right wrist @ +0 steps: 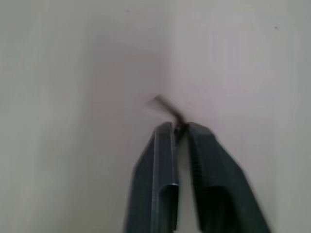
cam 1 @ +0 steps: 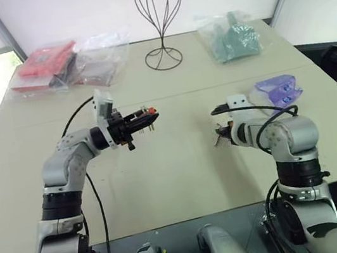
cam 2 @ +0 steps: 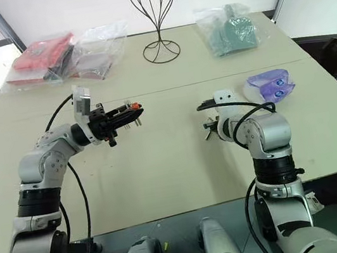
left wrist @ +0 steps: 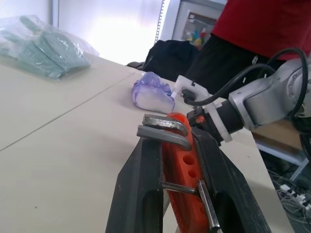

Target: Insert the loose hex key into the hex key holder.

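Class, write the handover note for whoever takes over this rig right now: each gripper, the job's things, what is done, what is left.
Left gripper: shut on the hex key holder, held up above the table.
Right gripper: down at the table, fingers closing on the loose hex key.
Done: the holder is gripped.
Left: grip and lift the key, bring it to the holder, push it into a free hole.

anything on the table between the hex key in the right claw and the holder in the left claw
Nothing visible. The right claw is closing on the loose hex key low at the table; the left claw holds the hex key holder up in the air, with bare tabletop between them.
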`<act>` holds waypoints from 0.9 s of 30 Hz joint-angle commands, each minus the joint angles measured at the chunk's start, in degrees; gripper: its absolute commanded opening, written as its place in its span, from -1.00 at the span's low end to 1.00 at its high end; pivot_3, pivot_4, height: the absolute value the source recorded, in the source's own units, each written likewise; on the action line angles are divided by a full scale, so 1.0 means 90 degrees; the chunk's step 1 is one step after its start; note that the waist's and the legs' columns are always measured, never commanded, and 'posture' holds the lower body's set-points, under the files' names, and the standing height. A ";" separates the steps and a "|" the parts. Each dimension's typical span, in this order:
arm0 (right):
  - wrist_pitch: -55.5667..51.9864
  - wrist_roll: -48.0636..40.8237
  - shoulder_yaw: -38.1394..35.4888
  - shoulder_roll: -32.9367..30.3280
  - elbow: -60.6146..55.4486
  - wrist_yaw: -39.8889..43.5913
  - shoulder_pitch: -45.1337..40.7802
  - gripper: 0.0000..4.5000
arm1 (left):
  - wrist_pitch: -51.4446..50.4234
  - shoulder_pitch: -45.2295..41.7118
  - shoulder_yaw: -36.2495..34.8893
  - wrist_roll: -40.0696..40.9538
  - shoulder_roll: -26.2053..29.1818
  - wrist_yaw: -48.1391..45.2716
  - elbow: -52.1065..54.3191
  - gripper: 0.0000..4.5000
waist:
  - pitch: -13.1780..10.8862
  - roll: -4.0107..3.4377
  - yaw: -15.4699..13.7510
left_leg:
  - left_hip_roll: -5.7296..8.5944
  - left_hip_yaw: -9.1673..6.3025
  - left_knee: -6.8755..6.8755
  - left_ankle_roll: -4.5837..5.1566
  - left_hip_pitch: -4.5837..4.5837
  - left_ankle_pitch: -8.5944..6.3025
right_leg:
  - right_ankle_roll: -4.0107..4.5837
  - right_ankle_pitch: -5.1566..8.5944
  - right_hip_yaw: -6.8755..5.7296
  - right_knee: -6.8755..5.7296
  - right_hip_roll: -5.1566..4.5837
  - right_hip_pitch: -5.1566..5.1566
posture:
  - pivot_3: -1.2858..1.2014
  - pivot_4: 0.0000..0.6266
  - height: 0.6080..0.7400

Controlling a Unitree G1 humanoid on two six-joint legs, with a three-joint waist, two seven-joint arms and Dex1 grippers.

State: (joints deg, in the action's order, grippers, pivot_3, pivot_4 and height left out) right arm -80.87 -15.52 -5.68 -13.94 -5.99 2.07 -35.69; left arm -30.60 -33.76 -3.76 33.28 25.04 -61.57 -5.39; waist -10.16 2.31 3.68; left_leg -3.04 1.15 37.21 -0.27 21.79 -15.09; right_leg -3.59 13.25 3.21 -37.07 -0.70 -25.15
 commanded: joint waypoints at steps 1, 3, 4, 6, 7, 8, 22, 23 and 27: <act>0.0222 0.0183 0.0249 0.0056 0.0773 0.0091 0.0302 -0.99 | 0.0097 -0.0026 -0.0149 0.0137 0.0042 0.0050 0.0299 -0.89 | 0.0007 0.0012 0.0039 | -0.0001 -0.0001 -0.0004 0.0000 -0.0018 0.0000 | 0.0003 0.0002 0.0000 0.0006 0.0000 0.0019 | 0.03 -0.52 1.00; 0.0373 0.0223 0.0210 0.0058 0.0855 0.0117 0.0264 -0.99 | 0.0098 -0.0020 -0.0140 0.0124 0.0079 0.0039 0.0292 -0.89 | 0.0012 0.0016 0.0051 | -0.0002 -0.0001 -0.0009 0.0002 -0.0055 -0.0003 | 0.0006 0.0006 -0.0001 0.0025 0.0000 0.0061 | 0.03 -0.52 1.00; 0.0495 0.0246 0.0216 0.0028 0.0851 0.0144 0.0222 -0.99 | 0.0088 -0.0020 -0.0134 0.0118 0.0103 0.0024 0.0288 -0.89 | 0.0014 0.0019 0.0051 | -0.0003 -0.0004 -0.0010 0.0002 -0.0058 -0.0003 | 0.0006 0.0007 -0.0003 0.0036 0.0000 0.0068 | 0.03 -0.52 1.00; 0.0783 0.0284 0.0251 -0.0023 0.0825 0.0210 0.0110 -0.99 | 0.0051 -0.0033 -0.0136 0.0127 0.0178 -0.0048 0.0249 -0.89 | 0.0015 0.0021 0.0051 | -0.0003 -0.0006 -0.0009 0.0002 -0.0056 -0.0003 | 0.0006 0.0007 -0.0004 0.0047 0.0000 0.0073 | 0.03 -0.52 1.00; 0.0981 0.0277 0.0228 -0.0034 0.0832 0.0271 0.0006 -0.99 | 0.0014 -0.0053 -0.0127 0.0137 0.0235 -0.0108 0.0214 -0.89 | 0.0015 0.0020 0.0051 | -0.0003 -0.0006 -0.0009 0.0002 -0.0055 -0.0003 | 0.0006 0.0007 -0.0004 0.0049 -0.0001 0.0073 | 0.03 -0.52 1.00; 0.1351 0.0199 0.0035 0.0008 0.0896 0.0351 -0.0246 -0.99 | -0.0077 -0.0098 -0.0077 0.0147 0.0349 -0.0256 0.0147 -0.89 | 0.0015 0.0020 0.0063 | -0.0003 -0.0006 -0.0009 0.0002 -0.0054 -0.0003 | 0.0007 0.0006 -0.0003 0.0051 -0.0001 0.0073 | 0.03 -0.52 1.00; 0.4466 -0.1967 -0.0594 0.0637 -0.0414 0.2741 -0.1568 -0.99 | -0.0433 -0.2437 0.0532 -0.0242 0.0719 -0.2449 -0.2929 -0.89 | -0.0036 -0.0053 -0.0044 | 0.0002 -0.0013 -0.0010 0.0011 0.0172 -0.0006 | -0.0032 -0.0008 -0.0015 0.0003 -0.0002 -0.0154 | 0.03 -0.52 1.00; 0.4517 -0.2042 -0.0565 0.0697 -0.0486 0.2745 -0.1556 -0.99 | -0.0369 -0.2572 0.0586 -0.0319 0.0693 -0.2565 -0.3117 -0.89 | -0.0037 -0.0055 -0.0048 | 0.0004 -0.0010 -0.0009 0.0011 0.0177 -0.0006 | -0.0033 -0.0008 -0.0014 0.0006 -0.0006 -0.0157 | 0.03 -0.52 1.00; 0.4674 -0.2267 -0.0435 0.0978 -0.0690 0.2683 -0.1543 -0.99 | -0.0113 -0.3154 0.0770 -0.0615 0.0444 -0.2964 -0.3790 -0.89 | -0.0039 -0.0056 -0.0102 | 0.0009 -0.0007 0.0002 0.0011 0.0177 -0.0006 | -0.0033 -0.0008 -0.0012 0.0010 -0.0010 -0.0160 | 0.03 -0.52 1.00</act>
State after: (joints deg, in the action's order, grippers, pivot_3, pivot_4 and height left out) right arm -40.56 -34.13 -9.76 -5.74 -9.23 26.22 -48.35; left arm -33.19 -59.56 3.20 28.41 29.15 -86.35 -38.80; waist -10.50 1.81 2.76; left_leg -2.96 1.07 37.25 -0.17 23.37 -15.15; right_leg -3.88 13.17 3.09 -37.03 -0.77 -26.59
